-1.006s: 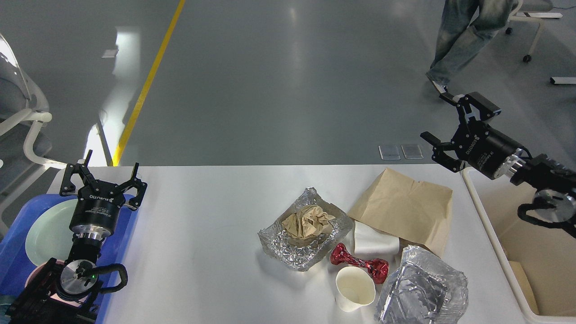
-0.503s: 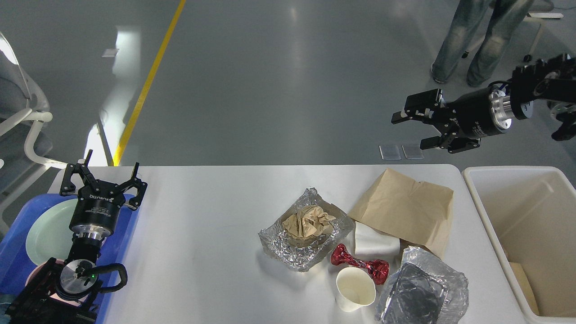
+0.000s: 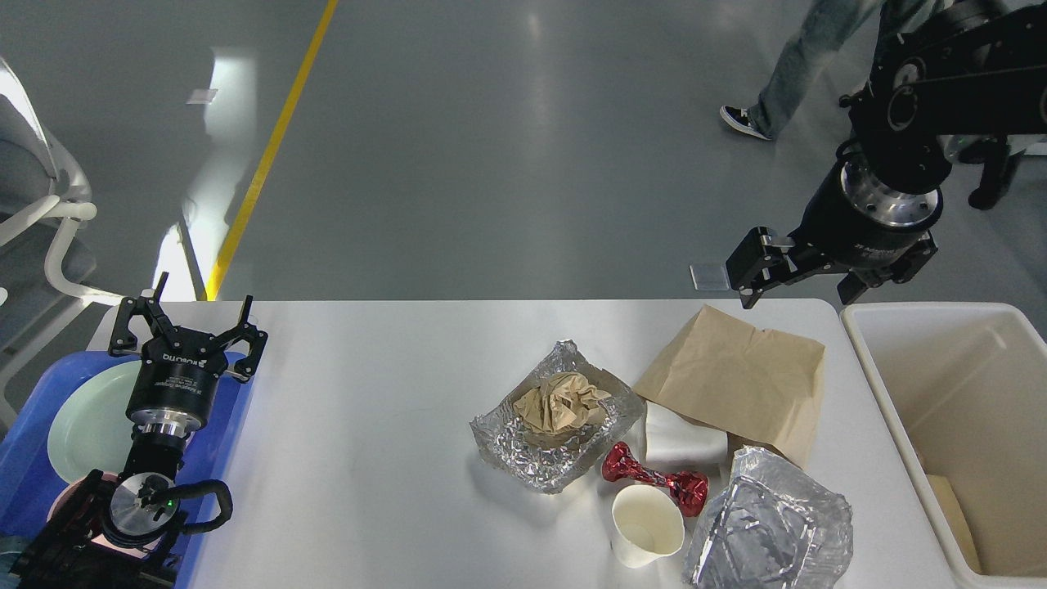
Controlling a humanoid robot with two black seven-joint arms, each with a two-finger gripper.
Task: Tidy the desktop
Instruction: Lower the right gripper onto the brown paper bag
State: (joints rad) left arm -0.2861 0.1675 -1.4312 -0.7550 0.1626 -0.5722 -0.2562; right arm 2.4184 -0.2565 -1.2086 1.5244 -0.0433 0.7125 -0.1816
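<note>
Left gripper [image 3: 188, 327] w/ white lettering on its black body (too small to read), fingers splayed, nothing between them, hovering over blue tray [image 3: 233, 425] at desktop's left edge; desktop [image 3: 368, 458], white-grey, fills the lower view, grey floor w/ yellow line [image 3: 270, 147] behind; mid-right: foil tray [image 3: 523, 446], brown bag [image 3: 736, 376], red wrapper [image 3: 654, 478], paper cup [image 3: 646, 523]; right gripper [image 3: 797, 274] pointing down above bag's far corner, released; cream bin [image 3: 891, 384] far right.

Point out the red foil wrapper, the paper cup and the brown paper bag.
red foil wrapper [image 3: 654, 478], head view, twisted middle.
paper cup [image 3: 647, 525], head view, inside of its open mouth.
brown paper bag [image 3: 736, 378], head view, flat upper face.
</note>
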